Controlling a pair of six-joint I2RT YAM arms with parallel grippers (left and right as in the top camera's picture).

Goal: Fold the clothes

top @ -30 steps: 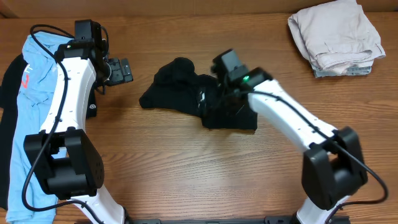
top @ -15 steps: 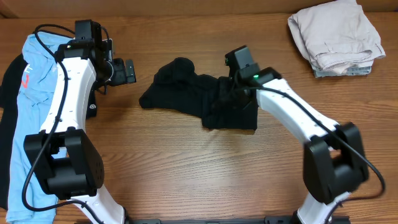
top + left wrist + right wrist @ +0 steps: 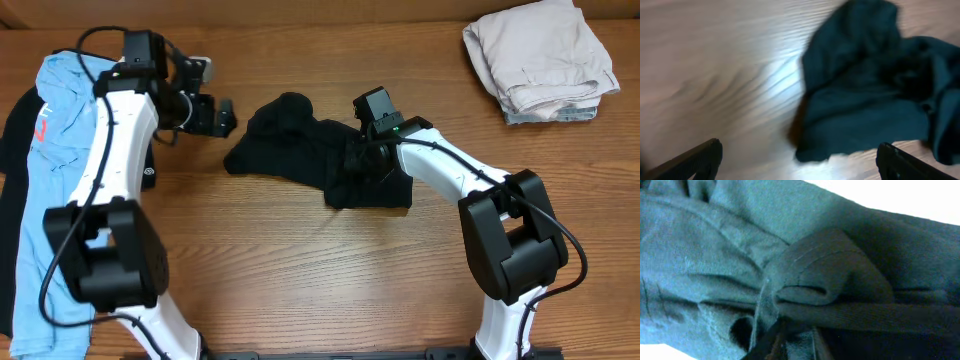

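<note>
Black T-shirt [image 3: 300, 150] lies crumpled on the wooden tabletop [image 3: 300, 270]. Our right jaws pinch a fold of it; our left jaws hang spread apart near its edge.

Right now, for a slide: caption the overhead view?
Right gripper pinches crumpled black T-shirt; open left gripper hovers beside it; beige garments stacked far right.

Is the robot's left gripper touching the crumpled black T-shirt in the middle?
Apart. The overhead view shows a strip of wooden table between the left gripper and the black T-shirt.
</note>
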